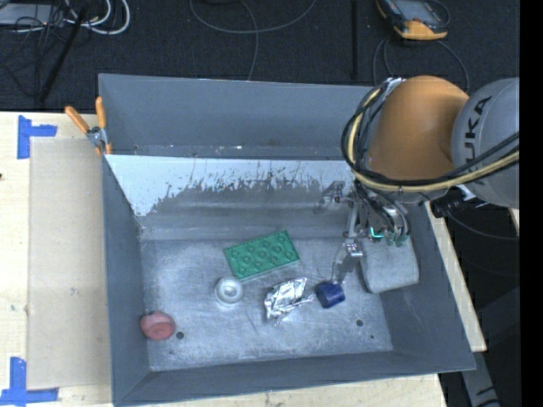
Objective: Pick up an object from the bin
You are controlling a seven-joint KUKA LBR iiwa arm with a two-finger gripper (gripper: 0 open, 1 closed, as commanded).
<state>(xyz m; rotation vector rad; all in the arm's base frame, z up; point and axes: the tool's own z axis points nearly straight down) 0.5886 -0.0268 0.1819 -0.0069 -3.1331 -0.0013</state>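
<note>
My gripper (346, 264) hangs low over the right part of the bin floor, below the arm's orange cover. Its tip is just above a small blue cap-like piece (330, 294). A grey block (391, 270) lies right beside the gripper on its right, against the bin's right wall; whether they touch is unclear. A crumpled ball of silver foil (286, 298) rests to the left of the blue piece.
A flat green studded brick plate (262, 254) lies mid-floor. In front of it sits a small round whitish cap (228, 291). A pink-red round disc (158, 326) lies near the front left corner. The arm enters from the right.
</note>
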